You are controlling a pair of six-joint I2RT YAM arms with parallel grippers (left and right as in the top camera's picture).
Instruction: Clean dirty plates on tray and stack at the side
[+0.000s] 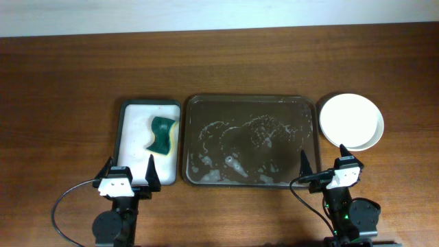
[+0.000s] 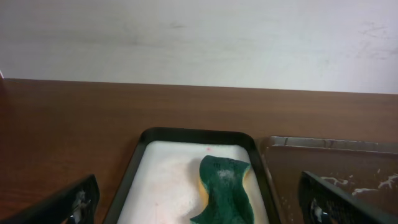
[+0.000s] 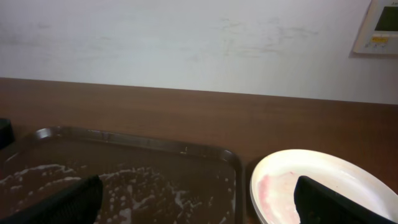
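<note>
Our left pincer [image 1: 130,168] and right pincer [image 1: 322,161] both hung released over the near tabletop [image 1: 68,82]; beyond them we saw the soapy brown tray [image 1: 206,110], a green sponge [image 1: 162,134] in the white tray [image 1: 134,130] beside it; a single plate [image 1: 351,122] rested just right of the brown tray.

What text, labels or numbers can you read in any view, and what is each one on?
No text is legible in any view.
Wall panel, right wrist view: it has a small screen and yellowish marks, too small and blurred to read.
Sponge, white tray, brown tray, plate: no print visible.
</note>
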